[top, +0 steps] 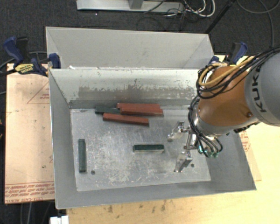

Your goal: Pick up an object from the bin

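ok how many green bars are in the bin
3 green bars: one by the left wall, one mid-floor, one at the back, partly hidden by the red bars. The arm may hide more.

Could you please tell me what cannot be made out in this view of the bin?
Dark green bar at the back: right end hidden under the red-brown bars.
Dark speck front left: too small to identify.
Bin, right side: covered by the arm's orange cover.
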Controlling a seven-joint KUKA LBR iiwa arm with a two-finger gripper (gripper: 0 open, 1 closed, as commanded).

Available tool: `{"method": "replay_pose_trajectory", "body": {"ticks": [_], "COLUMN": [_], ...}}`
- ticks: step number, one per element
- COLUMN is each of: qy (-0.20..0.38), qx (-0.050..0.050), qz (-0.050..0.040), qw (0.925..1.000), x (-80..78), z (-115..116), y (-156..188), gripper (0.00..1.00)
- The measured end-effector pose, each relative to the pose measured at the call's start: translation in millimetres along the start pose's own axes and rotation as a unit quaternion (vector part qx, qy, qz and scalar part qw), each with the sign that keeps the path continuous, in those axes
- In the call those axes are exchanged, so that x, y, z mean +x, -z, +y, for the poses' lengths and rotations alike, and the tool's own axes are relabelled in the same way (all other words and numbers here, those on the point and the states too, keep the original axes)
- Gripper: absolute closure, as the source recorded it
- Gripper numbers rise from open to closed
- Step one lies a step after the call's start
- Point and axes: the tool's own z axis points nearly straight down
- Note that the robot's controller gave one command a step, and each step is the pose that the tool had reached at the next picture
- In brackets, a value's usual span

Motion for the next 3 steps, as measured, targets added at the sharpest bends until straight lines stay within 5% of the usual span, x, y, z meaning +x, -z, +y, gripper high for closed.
{"method": "replay_pose_trajectory", "body": {"ticks": [1, 2, 3], "qy": [0.0, 0.0, 0.0], "qx": [0.0, -0.001, -0.001], "qz": [-0.0036, -0.0112, -0.0112], "qw": [1.0, 0.9999, 0.9999], "x": [-1.9, -40.5, -40.5], "z": [0.0, 43.6, 43.6], "y": [3.6, -66.0, -66.0], "gripper": [0.0, 1.0, 1.0]}}
